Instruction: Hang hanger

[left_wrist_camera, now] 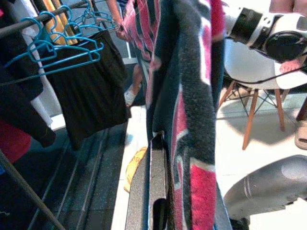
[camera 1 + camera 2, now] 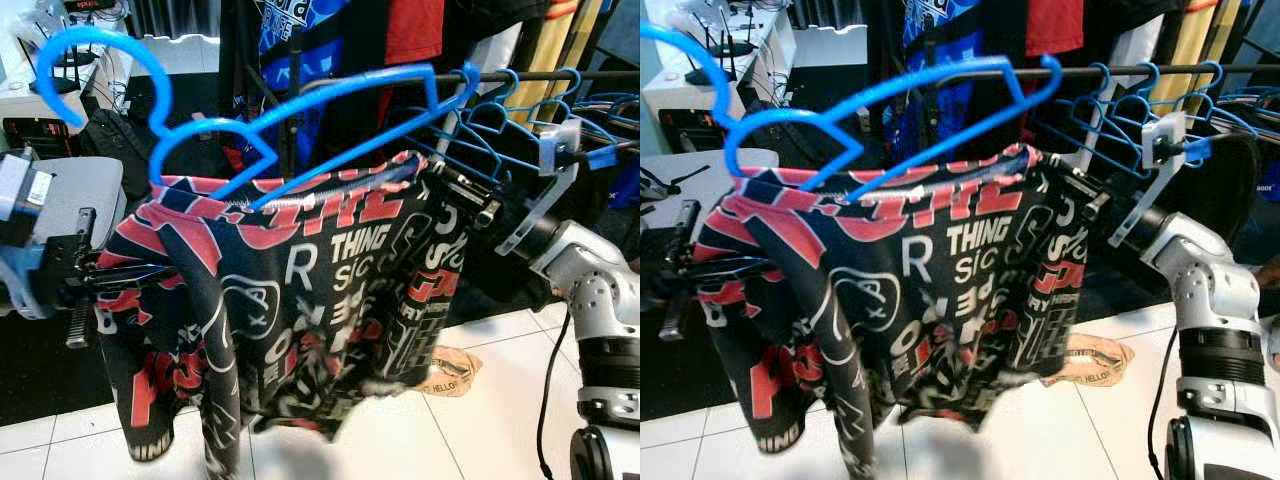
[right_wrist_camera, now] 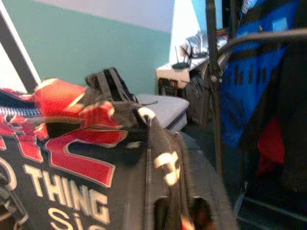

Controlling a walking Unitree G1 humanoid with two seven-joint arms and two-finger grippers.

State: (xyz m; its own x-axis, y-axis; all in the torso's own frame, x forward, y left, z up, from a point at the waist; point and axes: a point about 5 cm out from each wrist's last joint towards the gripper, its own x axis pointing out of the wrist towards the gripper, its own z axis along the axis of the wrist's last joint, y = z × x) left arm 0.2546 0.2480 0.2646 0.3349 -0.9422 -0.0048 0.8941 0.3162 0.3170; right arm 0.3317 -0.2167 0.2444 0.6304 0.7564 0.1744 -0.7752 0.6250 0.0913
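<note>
A blue plastic hanger [image 2: 300,110] is tilted in the air, with its hook [image 2: 75,50] up at the left and its far end by the clothes rail [image 2: 590,74]. A black, red and white printed garment [image 2: 310,290] hangs from my two grippers. My left gripper [image 2: 112,276] is shut on the garment's left edge, and the cloth [image 1: 192,110] lies against its finger [image 1: 157,187] in the left wrist view. My right gripper [image 2: 468,203] is shut on the garment's right shoulder, where the cloth [image 3: 72,124] wraps over its finger [image 3: 160,167].
Several empty blue hangers [image 2: 505,112] hang on the rail, with blue and red clothes [image 2: 300,40] behind. A crumpled tan bag [image 2: 452,372] lies on the white tile floor. A grey seat [image 2: 75,195] and a white desk [image 2: 710,60] stand at the left.
</note>
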